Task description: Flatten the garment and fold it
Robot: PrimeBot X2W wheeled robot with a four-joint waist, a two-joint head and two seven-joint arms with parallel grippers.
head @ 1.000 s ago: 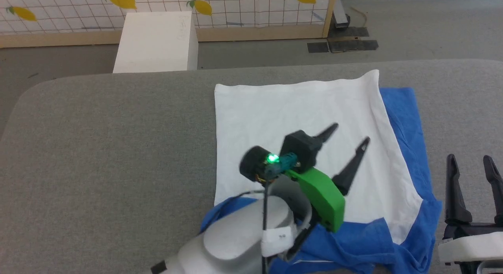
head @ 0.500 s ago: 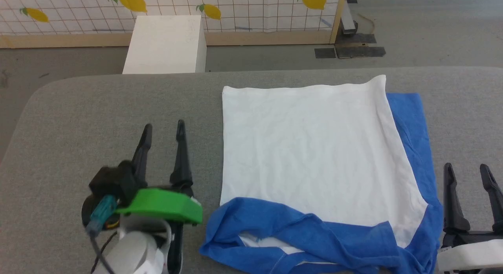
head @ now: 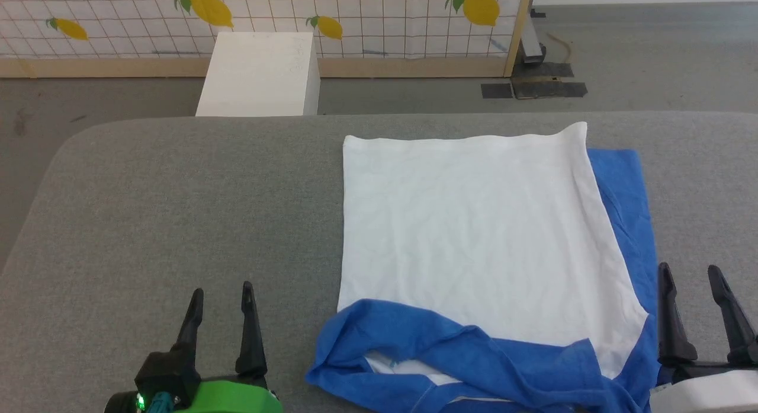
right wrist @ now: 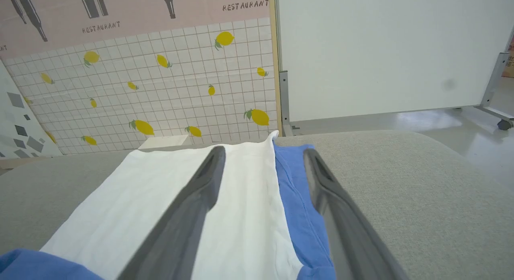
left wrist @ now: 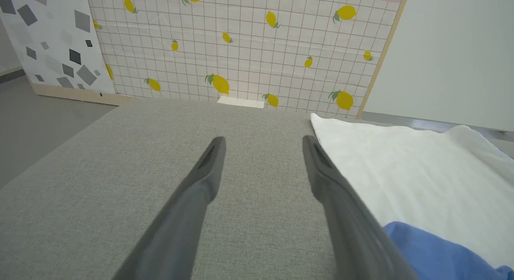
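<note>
The garment (head: pixel 474 235) lies on the grey table (head: pixel 177 194), its blue end bunched nearest you. Your left gripper (head: pixel 222 290) and right gripper (head: pixel 688 269) stand spread and empty. Pinch that bunched edge low and pull evenly.

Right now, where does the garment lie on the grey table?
In the head view the garment lies flat on the right half of the grey table, its bunched blue end nearest the robot, beside the right pincer.

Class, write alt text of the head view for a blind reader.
A white and blue T-shirt lies on a grey table, blue cloth bunched at its near edge. The open left gripper is beside it; the open right gripper at its right edge.
</note>
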